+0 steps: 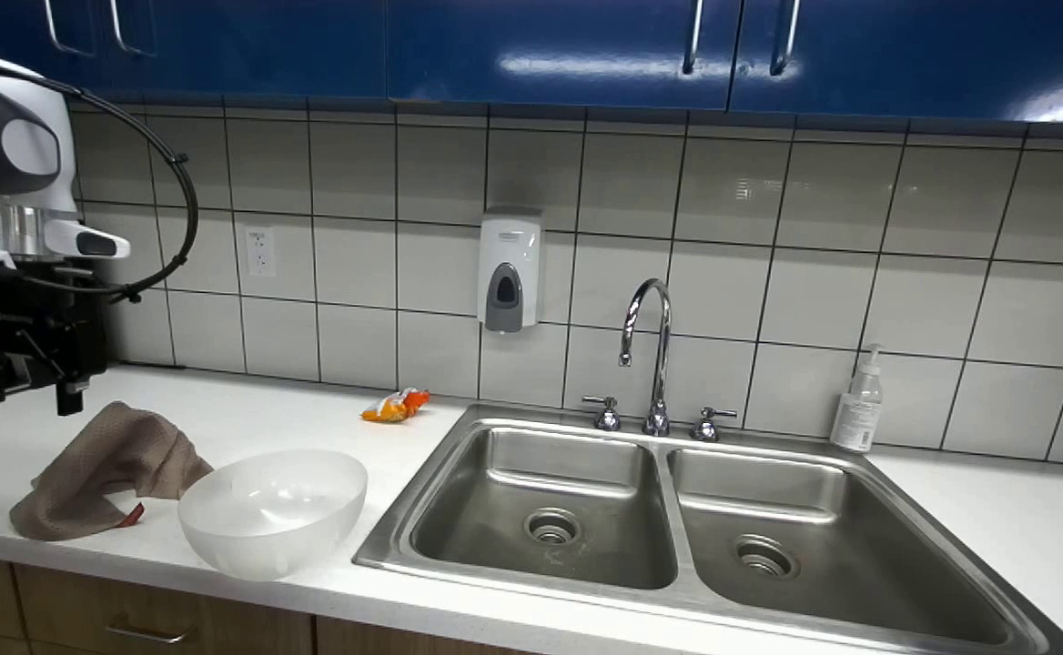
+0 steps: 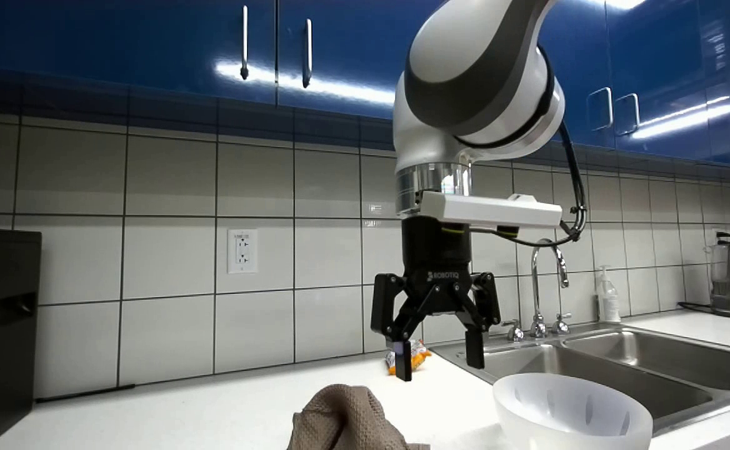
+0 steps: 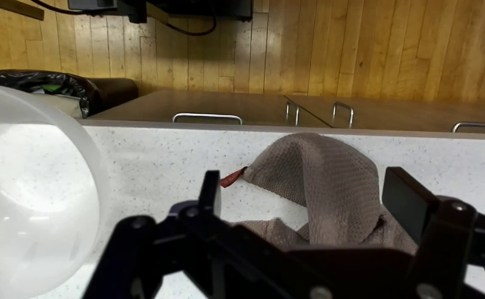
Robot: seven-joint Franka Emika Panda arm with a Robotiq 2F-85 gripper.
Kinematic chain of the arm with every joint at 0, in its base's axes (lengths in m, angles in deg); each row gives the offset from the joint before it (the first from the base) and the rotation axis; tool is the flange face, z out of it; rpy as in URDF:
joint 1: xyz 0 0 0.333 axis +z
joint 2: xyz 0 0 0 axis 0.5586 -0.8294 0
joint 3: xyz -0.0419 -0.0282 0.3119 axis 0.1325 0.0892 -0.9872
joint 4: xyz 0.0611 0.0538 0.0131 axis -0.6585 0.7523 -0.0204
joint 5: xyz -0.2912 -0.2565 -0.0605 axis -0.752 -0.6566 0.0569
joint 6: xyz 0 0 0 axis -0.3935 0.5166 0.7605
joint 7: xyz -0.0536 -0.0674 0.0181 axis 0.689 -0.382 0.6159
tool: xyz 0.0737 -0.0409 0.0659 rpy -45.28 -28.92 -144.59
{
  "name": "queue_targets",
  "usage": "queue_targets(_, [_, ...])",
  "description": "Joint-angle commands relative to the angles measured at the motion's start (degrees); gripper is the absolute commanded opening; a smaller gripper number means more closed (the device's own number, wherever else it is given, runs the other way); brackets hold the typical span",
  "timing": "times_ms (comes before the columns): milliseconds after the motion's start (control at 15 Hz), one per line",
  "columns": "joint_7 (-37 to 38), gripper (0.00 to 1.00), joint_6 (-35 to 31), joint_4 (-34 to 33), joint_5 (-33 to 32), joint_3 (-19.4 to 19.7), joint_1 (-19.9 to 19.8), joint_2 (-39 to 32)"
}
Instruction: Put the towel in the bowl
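A crumpled brown towel with a small red tag lies on the white counter; the towel shows in both exterior views [image 1: 145, 446] [image 2: 347, 422] and in the wrist view [image 3: 342, 187]. A translucent white bowl [image 1: 272, 546] stands upright beside it, nearer the sink; it also shows in an exterior view [image 2: 530, 428] and at the left of the wrist view [image 3: 95, 174]. No contents show in the bowl. My gripper [image 1: 29, 396] is open and empty above the counter, with its fingers apart in an exterior view [image 2: 439, 362]. In the wrist view the towel appears between the fingertips [image 3: 302, 187], below them.
A double steel sink [image 1: 677, 582] with a faucet [image 1: 659, 364] lies beyond the bowl. An orange snack bag [image 1: 395, 406] lies near the tiled wall. A dark appliance [image 2: 2, 331] stands at one end of the counter. Blue cabinets [image 1: 550, 45] hang above. The counter's front edge [image 3: 267, 129] runs close to the towel.
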Motion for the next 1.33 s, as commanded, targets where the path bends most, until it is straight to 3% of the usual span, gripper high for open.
queue_targets(0, [4.52, 1.00, -1.82, -5.45, -2.91, -0.76, -0.61, -7.35])
queue_targets(733, [12.63, 1.00, -4.09, -17.06, -11.78, 2.04, 1.78, -23.14])
queue_targets(1267, [11.95, 1.00, -5.08, -21.30, -11.91, 4.71, 4.66, -28.57])
